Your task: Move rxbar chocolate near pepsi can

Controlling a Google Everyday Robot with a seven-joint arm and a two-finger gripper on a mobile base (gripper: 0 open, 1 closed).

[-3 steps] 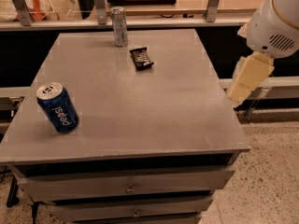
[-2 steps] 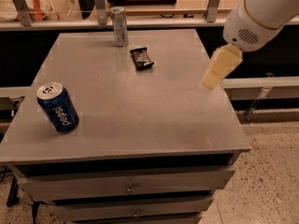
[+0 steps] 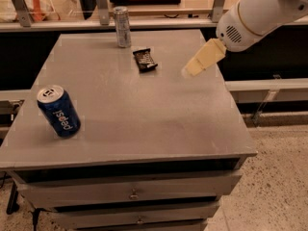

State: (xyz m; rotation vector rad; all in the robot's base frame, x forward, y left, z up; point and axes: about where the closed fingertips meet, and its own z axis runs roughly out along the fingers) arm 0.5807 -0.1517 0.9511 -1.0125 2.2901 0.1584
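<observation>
The rxbar chocolate (image 3: 145, 59), a small flat dark bar with pale lettering, lies on the grey table top (image 3: 134, 105) toward the back middle. The pepsi can (image 3: 58, 111), blue with white lettering and a silver top, stands near the front left corner, leaning a little. My gripper (image 3: 188, 71) hangs above the table's right side, to the right of the bar and apart from it, on a white arm coming in from the upper right. It holds nothing that I can see.
A taller slim silver can (image 3: 122, 27) stands at the back edge, just behind and left of the bar. The table is a cabinet with drawers (image 3: 132, 194) in front. A counter with rails runs behind; speckled floor lies to the right.
My gripper has moved left and toward the back, from beyond the table's right edge to over the table top, closer to the bar. The bar and both cans have not moved.
</observation>
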